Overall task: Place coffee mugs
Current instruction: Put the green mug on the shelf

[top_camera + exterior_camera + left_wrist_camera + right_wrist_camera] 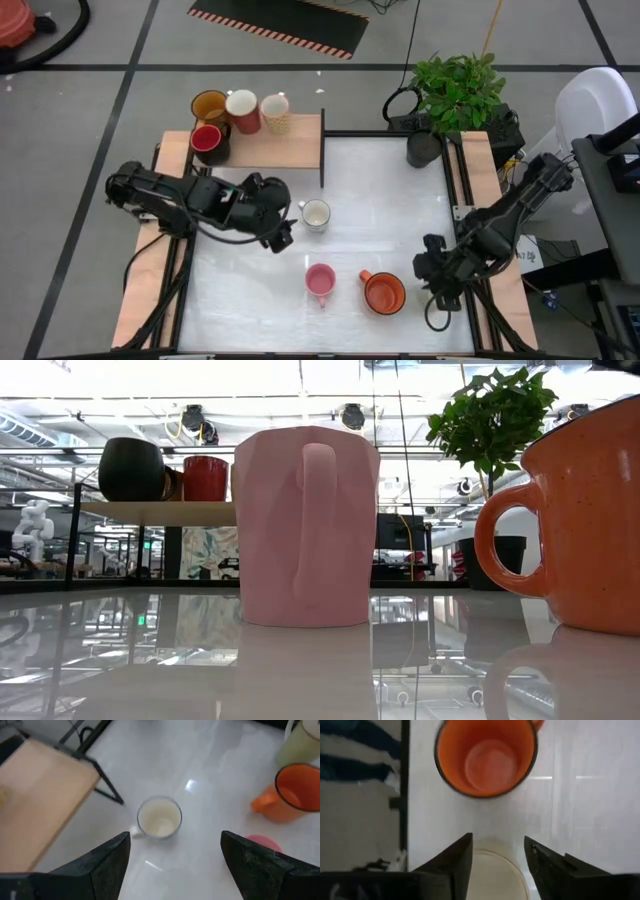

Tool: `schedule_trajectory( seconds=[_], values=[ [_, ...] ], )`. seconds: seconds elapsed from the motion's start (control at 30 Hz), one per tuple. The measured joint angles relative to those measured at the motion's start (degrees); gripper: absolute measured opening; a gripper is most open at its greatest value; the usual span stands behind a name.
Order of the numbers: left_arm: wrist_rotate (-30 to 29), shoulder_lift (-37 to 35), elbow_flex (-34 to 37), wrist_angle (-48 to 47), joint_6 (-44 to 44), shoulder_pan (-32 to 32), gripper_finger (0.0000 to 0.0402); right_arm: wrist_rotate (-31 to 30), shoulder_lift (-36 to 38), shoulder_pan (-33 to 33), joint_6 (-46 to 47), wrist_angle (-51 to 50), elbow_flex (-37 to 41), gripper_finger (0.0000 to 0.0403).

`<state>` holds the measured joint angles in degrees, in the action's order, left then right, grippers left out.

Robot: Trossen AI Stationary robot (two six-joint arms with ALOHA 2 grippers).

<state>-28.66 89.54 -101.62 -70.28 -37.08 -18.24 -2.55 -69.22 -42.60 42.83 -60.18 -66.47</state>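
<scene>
My right gripper (497, 857) is above a cream mug (495, 872), fingers parted; orange mug (486, 757) and white mug (159, 817) sit empty; left gripper (172, 857) spread wide

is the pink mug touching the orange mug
Apart. The high view shows bare white table between the pink mug and the orange mug; the low view shows a clear gap too.

Grey floor (80, 120) crossed by dark lines, a hazard-striped mat (280, 22), a potted plant (458, 90), bright ceiling lights (300, 380).
</scene>
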Motion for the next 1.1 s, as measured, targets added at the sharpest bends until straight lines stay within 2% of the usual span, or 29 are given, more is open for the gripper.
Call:
schedule_trajectory(
  seconds=[0.17, 0.43, 0.53, 0.67, 0.87, 1.1],
  values=[
    [-1.3, 0.0, 0.0, -5.1, -6.9, -3.5, 0.0314, 4.4, 1.3, -1.5, -1.5, -0.4, 6.1, 0.0173],
    [-3.5, 0.0, 0.0, -8.2, -14.7, -7.8, 0.0314, 5.8, 1.6, -2.3, -1.7, -3.2, 10.6, 0.0161],
    [-4.9, 0.0, 0.0, -8.4, -16.8, -8.9, 0.0314, 8.7, 1.6, -2.3, -1.8, -2.3, 13.0, 0.0153],
    [-5.9, 0.0, 0.0, -8.6, -18.8, -9.6, 0.0314, 13.2, 1.6, -2.3, -0.7, -0.8, 16.6, 0.0121],
    [-6.0, 0.0, 0.0, -11.1, -20.1, -10.4, 0.0314, 13.5, 1.5, -2.1, 1.4, -1.2, 16.7, 0.0018],
    [-6.0, 0.0, 0.0, -14.1, -20.0, -10.7, 0.0314, 14.0, 1.5, 2.0, 3.4, -5.2, 11.1, 0.0009]
  ],
)
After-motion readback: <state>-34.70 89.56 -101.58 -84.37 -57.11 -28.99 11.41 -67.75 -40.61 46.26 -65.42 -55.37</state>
